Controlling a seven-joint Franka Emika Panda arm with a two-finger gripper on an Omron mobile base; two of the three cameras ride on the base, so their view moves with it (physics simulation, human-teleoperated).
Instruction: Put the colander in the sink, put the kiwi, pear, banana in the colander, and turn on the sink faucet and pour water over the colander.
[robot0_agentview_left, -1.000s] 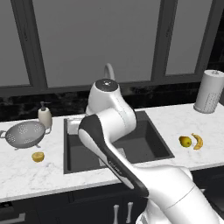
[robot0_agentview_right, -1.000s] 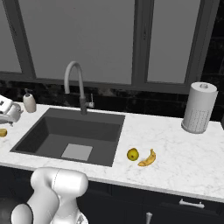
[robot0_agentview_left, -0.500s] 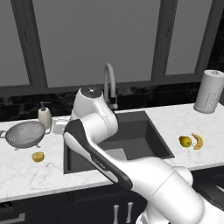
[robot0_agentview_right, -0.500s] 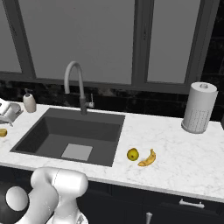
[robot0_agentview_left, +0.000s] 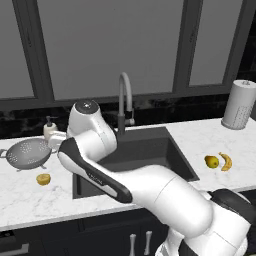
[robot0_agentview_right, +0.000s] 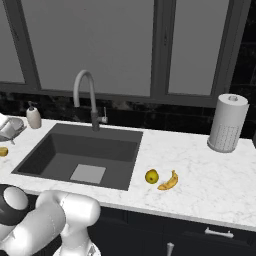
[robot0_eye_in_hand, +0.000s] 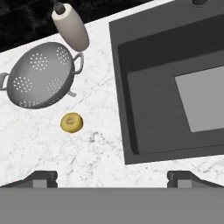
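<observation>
The silver colander stands upright on the white marble counter, left of the sink, and appears again as the colander. Just in front of it lies the small orange-yellow kiwi, also the kiwi. My gripper hangs open above the counter between the kiwi and the sink's left rim, holding nothing. Right of the sink lie the pear and the banana. The faucet rises behind the basin with no water running.
A white soap pump bottle stands right behind the colander. A paper towel roll stands at the far right of the counter. A lighter grey plate lies on the sink floor. My own arm covers the sink's left part.
The arm has swung left, from over the sink toward the colander's side of the counter. The fruit and the colander have not moved.
</observation>
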